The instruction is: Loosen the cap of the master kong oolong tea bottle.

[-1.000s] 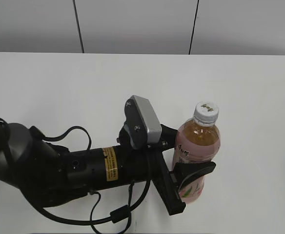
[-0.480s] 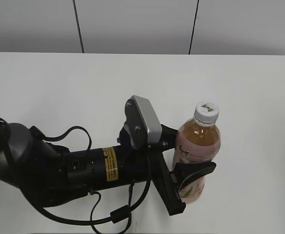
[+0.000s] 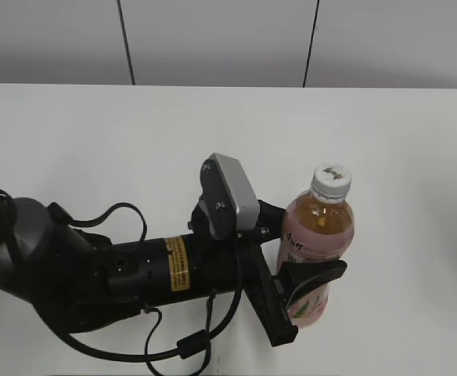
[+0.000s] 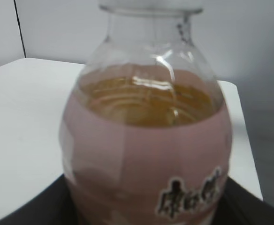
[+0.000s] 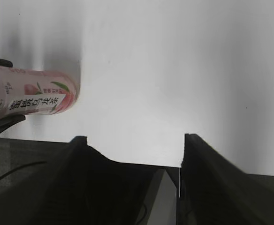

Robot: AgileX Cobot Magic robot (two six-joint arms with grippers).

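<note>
The master kong oolong tea bottle [image 3: 320, 233] stands upright on the white table, with amber tea and a pink label. Its white cap [image 3: 330, 181] is on top, with a dark mark. My left gripper [image 3: 296, 244] is shut on the bottle's body, one black finger behind it and one in front. In the left wrist view the bottle [image 4: 146, 154] fills the frame, and the cap [image 4: 151, 4] is cut off at the top edge. My right gripper [image 5: 133, 138] is open and empty over bare table. The bottle's lower part [image 5: 34, 96] shows at the left of that view.
The white table [image 3: 95, 141] runs back to a grey panelled wall [image 3: 213, 39]. My left arm [image 3: 134, 274] with its cables lies across the front left. My right arm is out of the exterior view.
</note>
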